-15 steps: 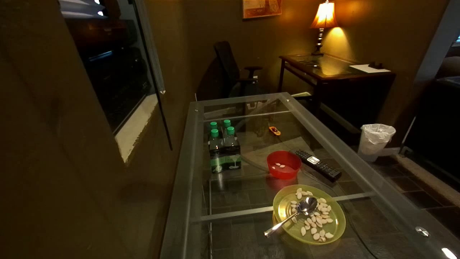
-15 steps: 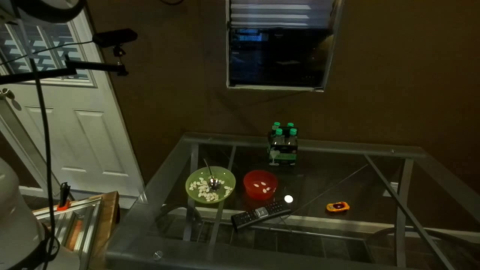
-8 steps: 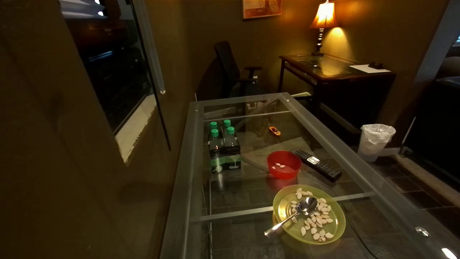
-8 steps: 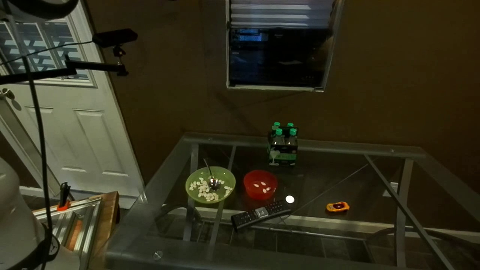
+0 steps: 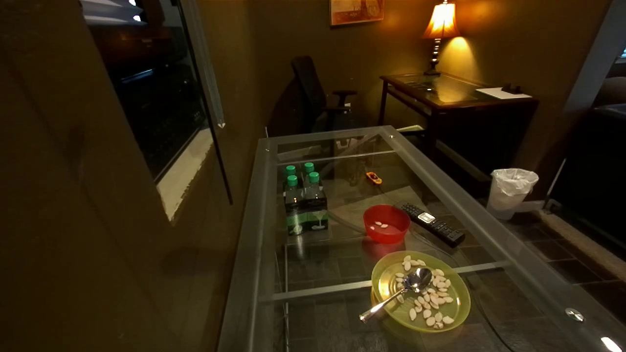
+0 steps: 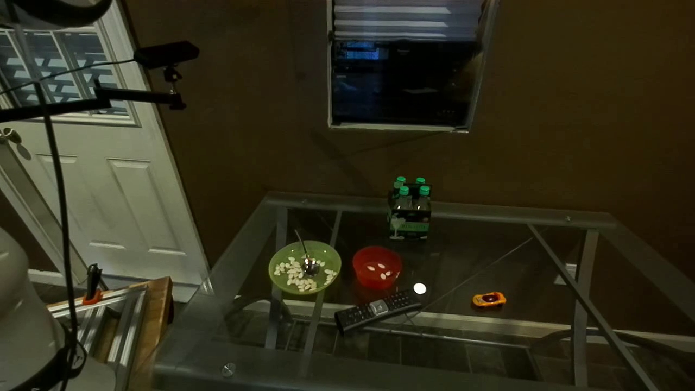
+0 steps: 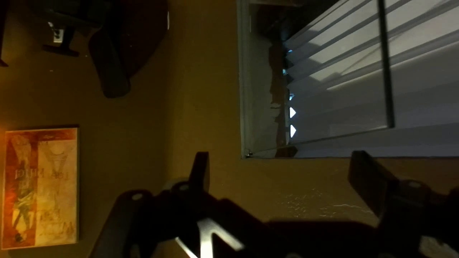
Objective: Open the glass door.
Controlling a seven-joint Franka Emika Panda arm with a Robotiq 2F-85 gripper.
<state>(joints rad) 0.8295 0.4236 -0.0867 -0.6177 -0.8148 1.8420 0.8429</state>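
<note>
The glass door (image 6: 404,81) is a clear reflective pane with a pale frame, set in the wall opening above the table. It also shows in the wrist view (image 7: 339,107), which is upside down. In an exterior view its dark free edge (image 5: 218,156) stands out from the wall, so the door is ajar. My gripper (image 7: 279,156) is open, with its fingers wide apart and nothing between them. It is at the height of the opening's top edge, facing the wall. I cannot tell its distance from the pane. The gripper is out of both exterior views.
Below is a glass table (image 6: 575,220) with a bottle pack (image 6: 410,217), red bowl (image 6: 377,267), green plate (image 6: 282,260) with a spoon, remote (image 6: 377,310) and toy car (image 6: 488,300). A black camera (image 6: 165,54) on a bracket stands near the white door (image 6: 108,190).
In an exterior view the arm's link at the top left has shifted slightly left and up. The glass door's free edge has shifted very slightly toward the left of the picture.
</note>
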